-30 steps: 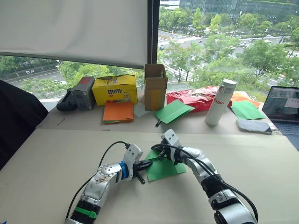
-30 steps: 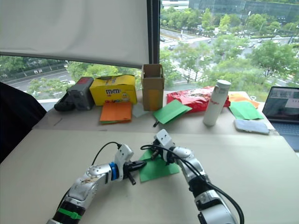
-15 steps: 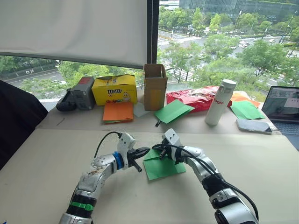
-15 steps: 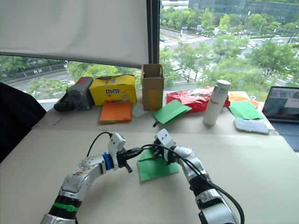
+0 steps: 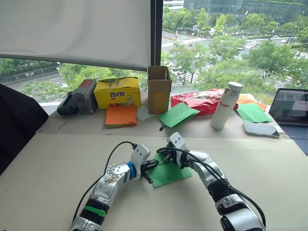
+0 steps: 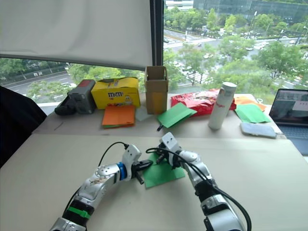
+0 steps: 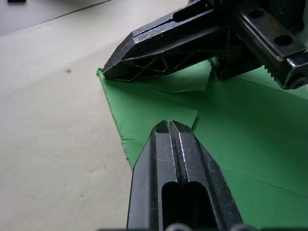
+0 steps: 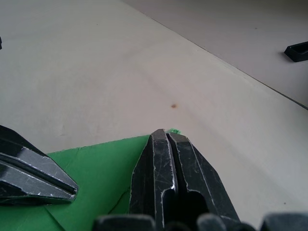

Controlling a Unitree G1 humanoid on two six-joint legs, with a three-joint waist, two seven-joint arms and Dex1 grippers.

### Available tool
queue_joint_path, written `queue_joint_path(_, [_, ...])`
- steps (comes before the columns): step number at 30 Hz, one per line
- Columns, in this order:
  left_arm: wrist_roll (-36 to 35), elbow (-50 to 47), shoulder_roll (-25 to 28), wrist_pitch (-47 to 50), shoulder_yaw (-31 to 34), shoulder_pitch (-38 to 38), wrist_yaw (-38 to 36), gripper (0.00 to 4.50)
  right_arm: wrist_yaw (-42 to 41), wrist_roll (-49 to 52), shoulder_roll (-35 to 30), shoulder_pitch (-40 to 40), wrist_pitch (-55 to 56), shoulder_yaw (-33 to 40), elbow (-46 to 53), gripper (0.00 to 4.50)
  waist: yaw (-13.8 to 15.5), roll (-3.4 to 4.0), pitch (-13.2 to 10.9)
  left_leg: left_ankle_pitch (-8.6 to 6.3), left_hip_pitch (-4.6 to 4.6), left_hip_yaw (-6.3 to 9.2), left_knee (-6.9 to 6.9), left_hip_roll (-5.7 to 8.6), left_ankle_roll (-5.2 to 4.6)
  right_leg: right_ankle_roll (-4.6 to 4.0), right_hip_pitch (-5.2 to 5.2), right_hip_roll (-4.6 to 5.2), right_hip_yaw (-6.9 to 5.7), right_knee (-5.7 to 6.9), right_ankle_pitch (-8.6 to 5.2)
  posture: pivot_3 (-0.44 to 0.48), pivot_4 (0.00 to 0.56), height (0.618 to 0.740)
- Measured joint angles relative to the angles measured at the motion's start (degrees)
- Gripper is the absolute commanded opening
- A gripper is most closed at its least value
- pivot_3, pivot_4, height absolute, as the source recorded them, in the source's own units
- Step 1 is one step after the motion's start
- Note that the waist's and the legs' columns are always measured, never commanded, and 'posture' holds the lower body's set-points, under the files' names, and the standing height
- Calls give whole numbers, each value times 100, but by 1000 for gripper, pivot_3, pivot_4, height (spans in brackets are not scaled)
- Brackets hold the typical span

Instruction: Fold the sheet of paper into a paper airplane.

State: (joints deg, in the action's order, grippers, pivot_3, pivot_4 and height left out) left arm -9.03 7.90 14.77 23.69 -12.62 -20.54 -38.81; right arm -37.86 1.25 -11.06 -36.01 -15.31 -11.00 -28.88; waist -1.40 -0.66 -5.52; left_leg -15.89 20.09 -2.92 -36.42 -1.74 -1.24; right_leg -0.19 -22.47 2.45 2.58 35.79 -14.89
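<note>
Paper: the sheet of paper (image 5: 168,173) lies flat on the tabletop (image 5: 57,163) between both arms, one small flap folded over at its far-left corner.
Left pincer: the left pincer (image 7: 168,126), fingers pressed together, tip resting on the sheet's left edge beside the flap.
Right pincer: the right pincer (image 8: 167,134), fingers pressed together, tip down on the sheet's far corner.
Boxes: an open cardboard box (image 5: 160,89) stands upright at the window, contents hidden; a closed yellow box (image 5: 118,92) sits just left of it.
Bottle: a capped white bottle (image 5: 227,105) stands upright beside a red bag (image 5: 199,101).
Spare paper: orange sheets (image 5: 121,115) and green sheets (image 5: 179,114) lie near the boxes.
</note>
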Motion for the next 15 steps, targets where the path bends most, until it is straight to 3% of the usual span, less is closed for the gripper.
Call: queue_joint_path(15, [10, 30, -29, -11, 14, -15, -3, 46, 56, -15, 96, -366, 182, 75, -515, 0, -61, 2, -1, 0, -3, 1, 2, 0, 0, 0, 2, 5, -2, 4, 0, 0, 150, 740])
